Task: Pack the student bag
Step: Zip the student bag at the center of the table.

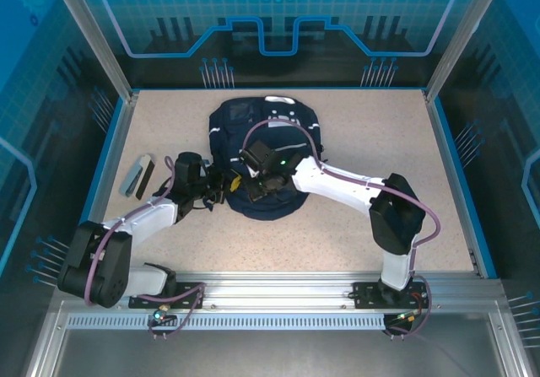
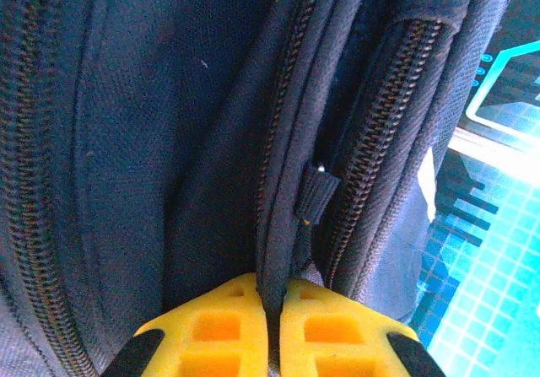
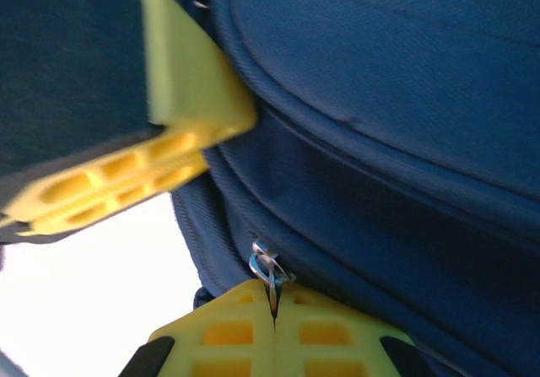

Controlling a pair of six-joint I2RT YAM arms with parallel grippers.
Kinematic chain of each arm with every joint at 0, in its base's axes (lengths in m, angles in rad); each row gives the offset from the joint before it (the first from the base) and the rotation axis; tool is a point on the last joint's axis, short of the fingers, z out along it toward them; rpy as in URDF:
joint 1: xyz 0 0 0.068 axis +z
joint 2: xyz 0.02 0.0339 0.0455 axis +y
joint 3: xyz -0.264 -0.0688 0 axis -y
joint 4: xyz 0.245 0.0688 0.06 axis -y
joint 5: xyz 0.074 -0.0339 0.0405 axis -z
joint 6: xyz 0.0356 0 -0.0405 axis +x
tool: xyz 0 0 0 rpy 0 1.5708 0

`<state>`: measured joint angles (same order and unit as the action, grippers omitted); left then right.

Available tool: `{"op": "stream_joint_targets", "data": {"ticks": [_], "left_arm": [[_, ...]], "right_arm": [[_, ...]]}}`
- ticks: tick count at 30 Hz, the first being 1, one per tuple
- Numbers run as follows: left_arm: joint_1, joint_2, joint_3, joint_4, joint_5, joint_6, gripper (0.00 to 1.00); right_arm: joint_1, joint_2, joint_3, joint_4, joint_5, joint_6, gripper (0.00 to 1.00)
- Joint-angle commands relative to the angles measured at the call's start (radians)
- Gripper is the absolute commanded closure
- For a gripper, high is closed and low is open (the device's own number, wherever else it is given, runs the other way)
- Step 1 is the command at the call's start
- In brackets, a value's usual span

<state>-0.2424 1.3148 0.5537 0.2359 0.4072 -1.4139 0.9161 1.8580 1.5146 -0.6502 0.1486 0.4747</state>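
The student bag (image 1: pixel 268 132), navy blue with white patches near its top, lies flat in the middle of the table. My left gripper (image 1: pixel 228 183) is at its lower left edge. In the left wrist view the yellow jaws (image 2: pixel 272 297) are shut on a dark fold of the bag's fabric (image 2: pixel 283 250), between two zipper lines and just below a black zipper slider (image 2: pixel 316 193). My right gripper (image 1: pixel 256 190) is close beside it. It is shut (image 3: pixel 274 297) on the metal ring of a zipper pull (image 3: pixel 268 266) at the bag's seam. The left gripper's yellow finger (image 3: pixel 169 141) shows up close in the right wrist view.
A pale grey flat object (image 1: pixel 135 175) and a dark narrow one (image 1: pixel 147 179) lie side by side on the table left of the left arm. Blue walls and metal posts ring the table. The two arms meet low over the bag's near end.
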Motion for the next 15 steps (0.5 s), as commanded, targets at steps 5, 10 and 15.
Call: {"op": "stream_joint_targets", "data": {"ticks": [5, 10, 15], "left_arm": [[0.036, -0.043, -0.001, -0.116, -0.093, 0.111, 1.00], [0.061, -0.046, 0.007, -0.147, -0.076, 0.148, 1.00], [0.075, -0.032, 0.067, -0.209, -0.053, 0.224, 1.00]], "right_arm": [[-0.077, -0.156, -0.176, -0.142, 0.219, 0.055, 1.00], [-0.184, -0.248, -0.274, -0.145, 0.255, 0.049, 1.00], [-0.225, -0.282, -0.274, -0.125, 0.195, -0.007, 1.00]]}}
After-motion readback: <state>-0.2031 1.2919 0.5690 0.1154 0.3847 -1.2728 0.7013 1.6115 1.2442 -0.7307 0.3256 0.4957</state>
